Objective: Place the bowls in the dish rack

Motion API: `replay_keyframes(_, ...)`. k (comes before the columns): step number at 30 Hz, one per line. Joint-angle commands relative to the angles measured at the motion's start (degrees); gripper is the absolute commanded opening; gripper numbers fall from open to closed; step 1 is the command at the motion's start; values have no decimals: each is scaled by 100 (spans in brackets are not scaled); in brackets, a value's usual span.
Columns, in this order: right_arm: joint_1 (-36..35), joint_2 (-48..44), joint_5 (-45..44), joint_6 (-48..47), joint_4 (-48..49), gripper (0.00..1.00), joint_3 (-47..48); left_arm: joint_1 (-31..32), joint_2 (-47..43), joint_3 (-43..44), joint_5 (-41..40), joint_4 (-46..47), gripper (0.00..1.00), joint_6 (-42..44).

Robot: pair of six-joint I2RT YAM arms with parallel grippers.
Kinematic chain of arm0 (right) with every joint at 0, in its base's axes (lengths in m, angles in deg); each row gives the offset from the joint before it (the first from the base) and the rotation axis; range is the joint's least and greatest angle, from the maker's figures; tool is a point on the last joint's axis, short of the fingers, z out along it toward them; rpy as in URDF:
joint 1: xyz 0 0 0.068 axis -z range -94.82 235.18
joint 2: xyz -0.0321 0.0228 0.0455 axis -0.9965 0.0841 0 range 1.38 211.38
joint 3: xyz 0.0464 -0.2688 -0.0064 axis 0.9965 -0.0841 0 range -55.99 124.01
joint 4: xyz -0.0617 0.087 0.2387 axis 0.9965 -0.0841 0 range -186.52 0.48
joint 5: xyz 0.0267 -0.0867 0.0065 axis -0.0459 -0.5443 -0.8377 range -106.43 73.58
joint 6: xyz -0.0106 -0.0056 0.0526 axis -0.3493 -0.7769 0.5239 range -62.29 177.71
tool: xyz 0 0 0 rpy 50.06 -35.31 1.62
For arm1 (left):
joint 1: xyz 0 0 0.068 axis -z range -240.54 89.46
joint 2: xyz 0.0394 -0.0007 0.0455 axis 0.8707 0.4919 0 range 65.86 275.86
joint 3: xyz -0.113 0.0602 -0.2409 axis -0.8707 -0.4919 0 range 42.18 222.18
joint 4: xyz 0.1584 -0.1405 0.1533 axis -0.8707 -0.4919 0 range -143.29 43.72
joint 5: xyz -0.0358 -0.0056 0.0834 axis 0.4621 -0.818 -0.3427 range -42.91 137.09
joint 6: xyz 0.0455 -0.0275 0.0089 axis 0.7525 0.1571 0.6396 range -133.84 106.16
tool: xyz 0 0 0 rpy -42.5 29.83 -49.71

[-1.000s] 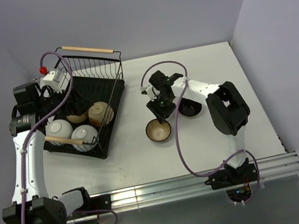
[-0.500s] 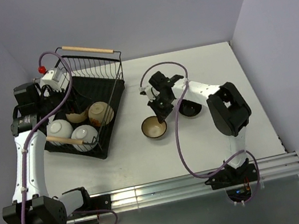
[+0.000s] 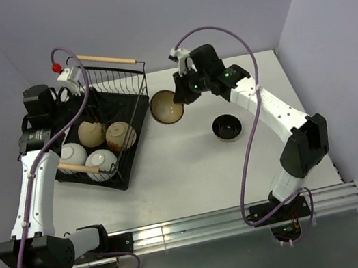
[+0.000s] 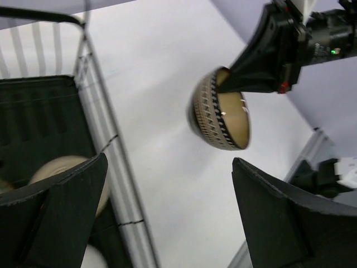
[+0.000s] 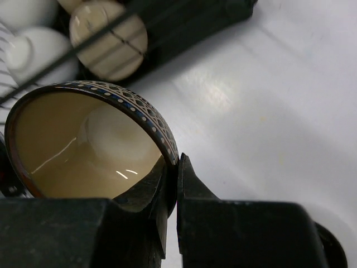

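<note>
**Brown patterned ceramic bowl (image 3: pixel 166 106) held beside rack**

My right jaws pinch its rim, holding it aloft just beside the black wire dish rack (image 3: pixel 129 80). I should clear the side wires before lowering. Left jaws gape wide. A second ago it sat on the bench (image 3: pixel 174 187).
</note>
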Motion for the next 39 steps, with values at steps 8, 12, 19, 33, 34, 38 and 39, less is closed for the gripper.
replay_keyframes(8, 263, -318, 588, 1117, 1308, 0, 833, 858, 301, -95, 151, 1816, 100, -2317)
replay_keyframes(12, 271, -300, 685, 1354, 1395, 0, 913, 1209, 389, -86, -418, 1756, 99, -2362)
replay_keyframes(19, 228, -283, 887, 1548, 1457, 0, 966, 1552, 644, -121, -746, 1755, 99, -2633)
replay_keyframes(33, 210, -169, 1220, 1706, 1545, 0, 948, 1649, 759, -587, -113, 2863, 76, -3689)
replay_keyframes(34, 219, -160, 1247, 1732, 1554, 0, 957, 1649, 759, -596, -104, 2872, 77, -3697)
replay_keyframes(38, 210, -107, 1353, 1785, 1589, 0, 992, 1649, 750, -736, -113, 3073, 80, -3943)
replay_keyframes(39, 210, -98, 1344, 1785, 1589, 0, 992, 1649, 759, -754, -113, 3117, 78, -3978)
